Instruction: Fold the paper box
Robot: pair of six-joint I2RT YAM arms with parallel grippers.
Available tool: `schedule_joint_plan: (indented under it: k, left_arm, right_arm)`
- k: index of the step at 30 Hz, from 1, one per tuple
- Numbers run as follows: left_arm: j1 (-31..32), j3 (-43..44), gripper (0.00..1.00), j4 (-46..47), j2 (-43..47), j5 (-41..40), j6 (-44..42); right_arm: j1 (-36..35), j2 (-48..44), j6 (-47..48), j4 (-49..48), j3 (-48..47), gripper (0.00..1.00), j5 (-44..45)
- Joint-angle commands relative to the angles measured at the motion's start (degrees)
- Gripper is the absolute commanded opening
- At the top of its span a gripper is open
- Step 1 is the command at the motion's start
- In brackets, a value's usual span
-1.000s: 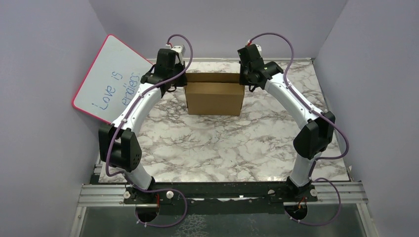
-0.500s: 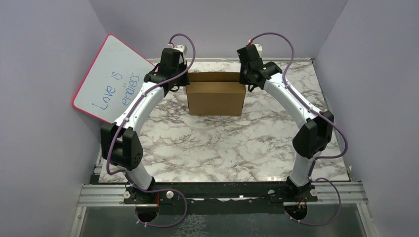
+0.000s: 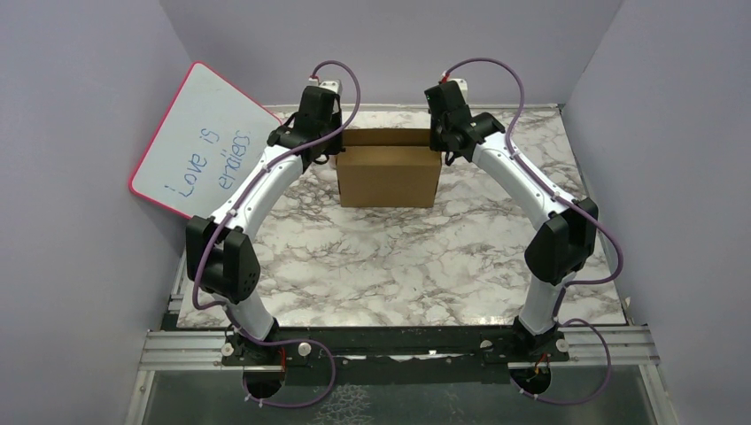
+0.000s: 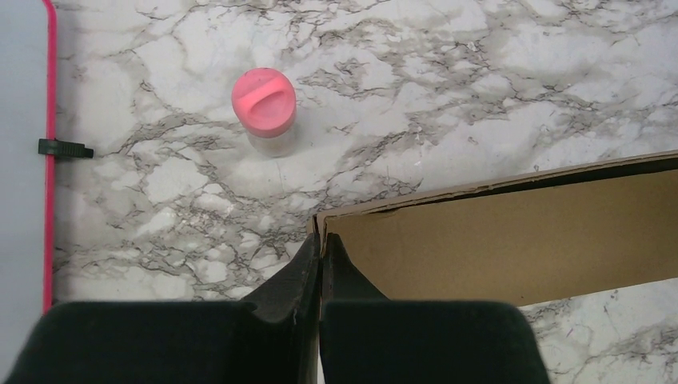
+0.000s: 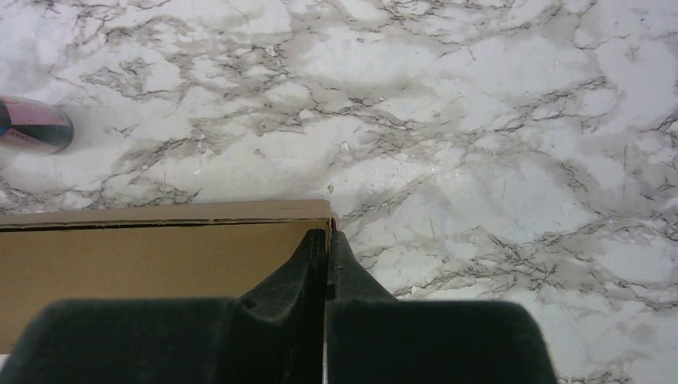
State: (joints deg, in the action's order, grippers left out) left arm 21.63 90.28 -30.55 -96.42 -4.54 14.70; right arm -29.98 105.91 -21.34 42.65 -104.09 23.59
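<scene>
Left end effector (image 4: 320, 240) and right end effector (image 5: 326, 237), both closed, press the far corners of the brown corrugated cardboard paper box (image 3: 387, 175), probably to seat its side walls.

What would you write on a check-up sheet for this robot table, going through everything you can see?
Surface: marble-patterned table, white and grey.
Job's things: paper box, brown cardboard, already box-shaped, sitting between the two wrists.
Clutter: pink-lidded jar standing near one box corner; pinkish object at the edge of the right wrist view, too cut off to name.
Grippers: left gripper and right gripper both shut, tips at the box's corners; cannot tell whether they pinch cardboard.
Cables: purple cables loop along both arms, off the box.
Surroundings: lilac walls; pink-framed whiteboard leaning at the left.
</scene>
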Motion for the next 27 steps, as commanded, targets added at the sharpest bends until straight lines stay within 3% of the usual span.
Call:
schedule_joint_plan:
  k: [1,15,27]
  left_arm:
    - [3.0,2.4,0.0,-1.6,-1.6,0.4,0.6]
    - [5.1,3.9,0.0,-3.0,-3.3,-2.7,0.6]
    - [5.4,2.8,0.0,-2.9,-3.2,-2.9,1.6]
  right_arm:
    - [-0.8,0.9,2.0,3.3,2.0,0.01,-2.3]
    - [-0.9,1.1,4.4,3.5,0.9,0.01,-2.9]
    - [-0.9,0.2,0.4,1.6,4.2,0.01,-4.8]
